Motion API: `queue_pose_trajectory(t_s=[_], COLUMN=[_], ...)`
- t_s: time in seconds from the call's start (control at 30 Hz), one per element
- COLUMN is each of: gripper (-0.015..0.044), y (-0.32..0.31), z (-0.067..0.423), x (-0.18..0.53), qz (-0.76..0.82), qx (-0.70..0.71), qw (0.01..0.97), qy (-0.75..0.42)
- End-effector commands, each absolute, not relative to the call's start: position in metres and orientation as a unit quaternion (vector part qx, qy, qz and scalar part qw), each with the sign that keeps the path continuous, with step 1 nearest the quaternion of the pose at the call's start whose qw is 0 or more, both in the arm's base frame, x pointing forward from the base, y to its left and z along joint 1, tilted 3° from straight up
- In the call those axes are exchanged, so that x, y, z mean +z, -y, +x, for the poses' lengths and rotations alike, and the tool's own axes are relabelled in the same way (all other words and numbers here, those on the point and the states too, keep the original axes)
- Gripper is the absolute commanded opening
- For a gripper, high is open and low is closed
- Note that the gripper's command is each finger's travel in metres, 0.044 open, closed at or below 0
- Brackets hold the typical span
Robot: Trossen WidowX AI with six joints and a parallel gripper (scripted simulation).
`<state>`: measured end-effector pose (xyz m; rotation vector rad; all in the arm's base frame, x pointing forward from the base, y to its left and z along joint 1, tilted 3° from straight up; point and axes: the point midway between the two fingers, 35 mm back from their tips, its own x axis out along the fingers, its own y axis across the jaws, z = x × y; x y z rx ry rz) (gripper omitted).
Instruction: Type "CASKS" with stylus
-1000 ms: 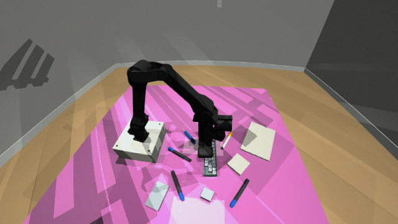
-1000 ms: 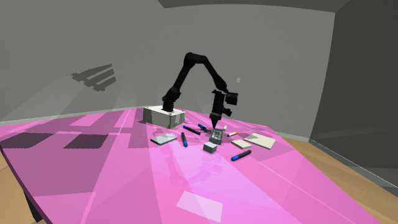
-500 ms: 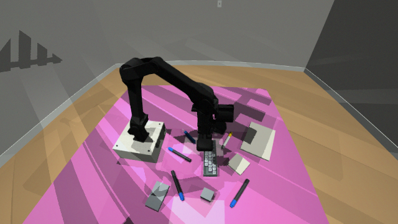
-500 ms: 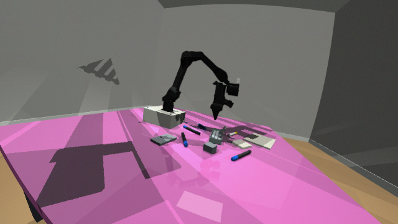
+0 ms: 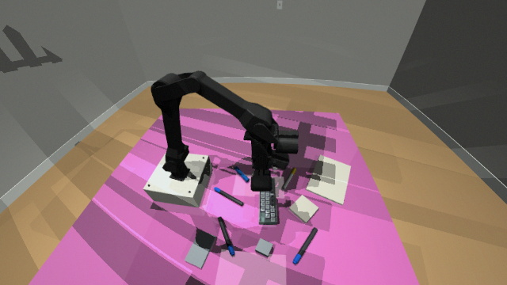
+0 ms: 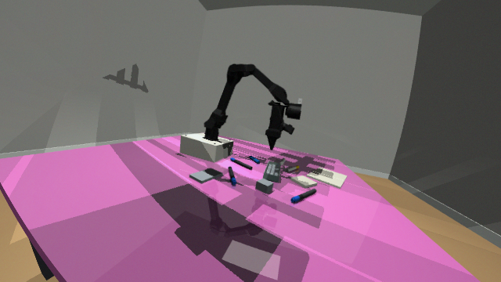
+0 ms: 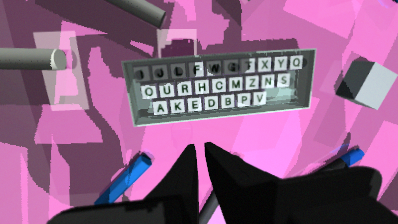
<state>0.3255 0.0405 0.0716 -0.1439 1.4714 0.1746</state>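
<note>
The small grey keyboard (image 5: pixel 268 208) (image 6: pixel 272 171) (image 7: pixel 220 85) with white letter keys lies on the pink mat (image 5: pixel 348 237). My gripper (image 5: pixel 259 184) (image 6: pixel 271 147) (image 7: pixel 199 149) points down and hangs above the mat just left of the keyboard. Its fingers are almost together with a thin slit between them, and nothing is in them. Several pen-like sticks lie loose on the mat. A grey one with a yellow tip (image 5: pixel 289 178) (image 6: pixel 293 168) lies right of the gripper. A short blue one (image 5: pixel 242 174) (image 6: pixel 254 159) lies to its left. I cannot tell which one is the stylus.
More blue-tipped dark pens (image 5: pixel 229 196) (image 5: pixel 226 236) (image 5: pixel 305 245) (image 6: pixel 303 196) lie around the keyboard. A grey cube (image 5: pixel 264 246) (image 6: pixel 264 185) (image 7: pixel 365 82) and a flat grey pad (image 5: pixel 196 255) lie in front. White notepads (image 5: pixel 303 208) (image 5: pixel 329 179) lie to the right. The arm's white base block (image 5: pixel 178 184) stands to the left.
</note>
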Motion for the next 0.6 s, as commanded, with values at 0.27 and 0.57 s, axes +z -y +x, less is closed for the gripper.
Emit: queue_pose_trajectory(t_s=[0.27,0.57], gripper=[0.0026,0.0150], y=[-0.041,-0.065], z=[0.325,0.298], x=[0.072,0.054], qz=[-0.065,-0.252], qx=[0.080,0.341], qw=[0.736,0.650], qy=[-0.670,-0.631])
